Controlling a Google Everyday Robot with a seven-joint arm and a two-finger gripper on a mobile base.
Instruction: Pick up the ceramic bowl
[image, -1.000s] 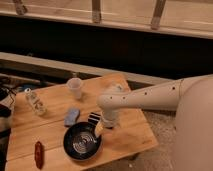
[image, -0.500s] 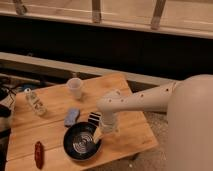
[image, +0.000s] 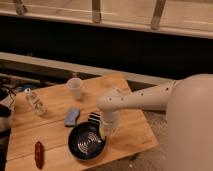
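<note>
The ceramic bowl (image: 86, 142) is round, shallow, black and glossy with pale rings inside. It sits on the wooden table (image: 50, 135) near the front edge. My white arm reaches in from the right. My gripper (image: 106, 131) hangs down at the bowl's right rim, right at or touching it. I cannot tell if it grips the rim.
A translucent plastic cup (image: 75, 88) stands at the back of the table. A blue sponge-like item (image: 71, 117) lies left of the arm. A small patterned bottle (image: 36, 102) is at the left, a red object (image: 38, 152) at the front left. The table's right edge lies under my arm.
The gripper has lowered slightly toward the bowl's right rim. The bowl has shifted slightly right; the other items have not moved.
</note>
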